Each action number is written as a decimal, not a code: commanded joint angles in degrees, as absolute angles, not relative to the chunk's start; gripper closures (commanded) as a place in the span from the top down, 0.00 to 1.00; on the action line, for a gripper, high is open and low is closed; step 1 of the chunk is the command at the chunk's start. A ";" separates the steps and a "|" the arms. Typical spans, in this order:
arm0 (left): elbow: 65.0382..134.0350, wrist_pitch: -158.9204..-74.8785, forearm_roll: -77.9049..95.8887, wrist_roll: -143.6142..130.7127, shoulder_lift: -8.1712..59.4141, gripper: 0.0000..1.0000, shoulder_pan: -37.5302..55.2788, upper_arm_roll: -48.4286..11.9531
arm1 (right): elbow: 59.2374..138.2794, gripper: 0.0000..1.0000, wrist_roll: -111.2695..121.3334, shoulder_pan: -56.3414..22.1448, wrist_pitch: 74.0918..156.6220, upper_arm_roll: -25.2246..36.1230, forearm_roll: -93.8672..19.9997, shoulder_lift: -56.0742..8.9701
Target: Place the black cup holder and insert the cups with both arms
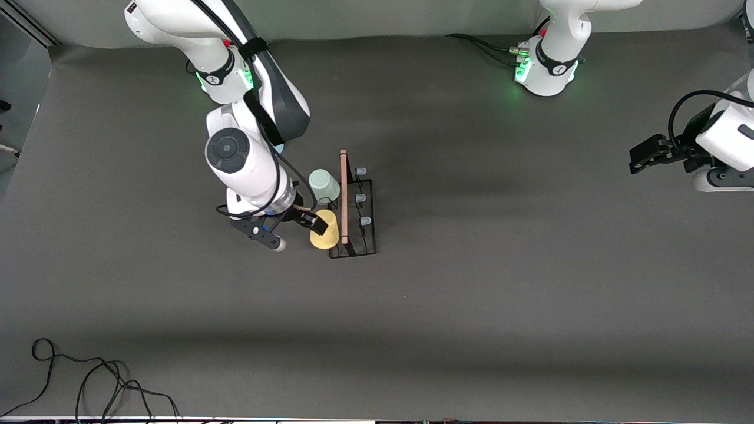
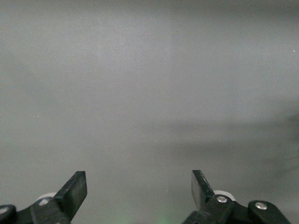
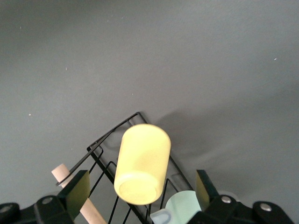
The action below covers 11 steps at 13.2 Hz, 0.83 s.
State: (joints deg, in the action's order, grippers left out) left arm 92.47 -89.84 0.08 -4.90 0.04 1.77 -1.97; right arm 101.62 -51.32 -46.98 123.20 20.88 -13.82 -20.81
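Note:
The black cup holder (image 1: 353, 247) stands on the grey table with its wooden rod (image 1: 343, 194) on top. The pale green cup (image 1: 324, 185) and the yellow cup (image 1: 325, 232) hang on pegs on its side toward the right arm's end. My right gripper (image 1: 311, 224) is open beside the yellow cup. In the right wrist view the yellow cup (image 3: 142, 163) sits bottom-up between the spread fingers (image 3: 79, 189), clear of both, with the green cup (image 3: 187, 205) and the rod (image 3: 60, 175) beside it. My left gripper (image 1: 648, 154) waits open and empty at the left arm's end (image 2: 138, 179). The light blue cup is mostly hidden under the right arm.
Three pale-tipped pegs (image 1: 360, 197) on the holder's side toward the left arm's end are bare. Loose black cables (image 1: 88, 377) lie at the table edge nearest the front camera, toward the right arm's end. More cables (image 1: 483, 44) run to the left arm's base.

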 commanded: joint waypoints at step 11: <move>92.11 -89.74 0.70 -6.42 -0.61 1.00 1.85 -1.67 | 92.64 1.00 1.31 -47.02 84.64 50.88 -4.14 -0.71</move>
State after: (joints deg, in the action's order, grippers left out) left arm 92.42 -89.84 0.34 -5.56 0.04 1.77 -1.97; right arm 92.18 -1.59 -46.06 85.74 50.57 -6.98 -3.18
